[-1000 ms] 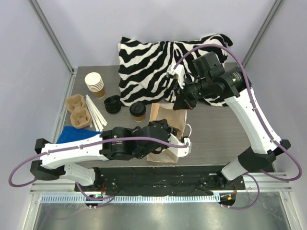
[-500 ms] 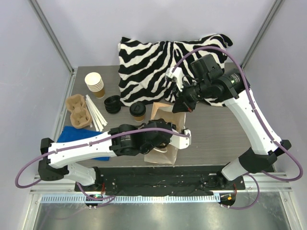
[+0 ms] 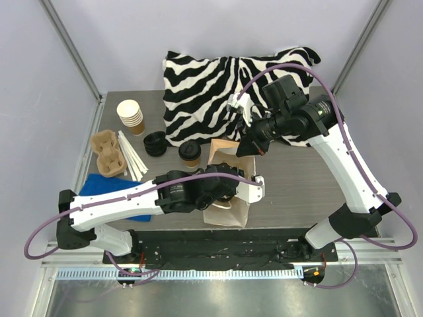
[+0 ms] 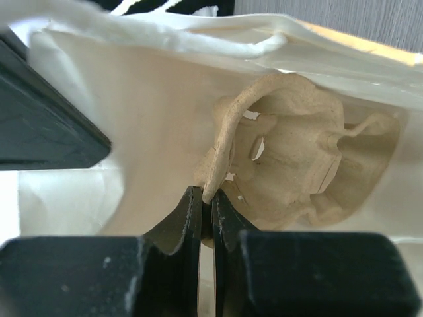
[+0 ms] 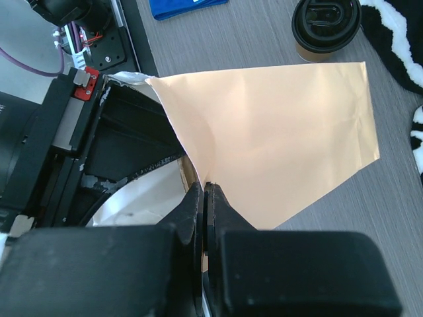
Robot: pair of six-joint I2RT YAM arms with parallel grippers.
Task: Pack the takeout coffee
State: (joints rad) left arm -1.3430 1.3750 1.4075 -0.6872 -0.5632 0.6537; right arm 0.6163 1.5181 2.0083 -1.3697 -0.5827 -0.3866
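The takeout coffee (image 3: pixel 190 152), a brown cup with a black lid, stands on the table left of the paper bag (image 3: pixel 228 198); it also shows in the right wrist view (image 5: pixel 326 26). My left gripper (image 4: pixel 206 198) is inside the bag, shut on the rim of a pulp cup carrier (image 4: pixel 297 158). My right gripper (image 5: pixel 206 188) is shut on the bag's upper edge (image 5: pixel 277 132), holding the mouth up; from above it sits at the bag's far side (image 3: pixel 250 149). The left fingertips are hidden by the bag in the top view.
A zebra-striped pillow (image 3: pixel 218 86) lies at the back. At the left are stacked lidless paper cups (image 3: pixel 131 115), stacked black lids (image 3: pixel 155 143), a second pulp carrier (image 3: pixel 109 153), white stirrers (image 3: pixel 134 162) and a blue cloth (image 3: pixel 106 188).
My left arm has reached deeper into the bag with the carrier. My right gripper has barely moved, still gripping the bag's edge.
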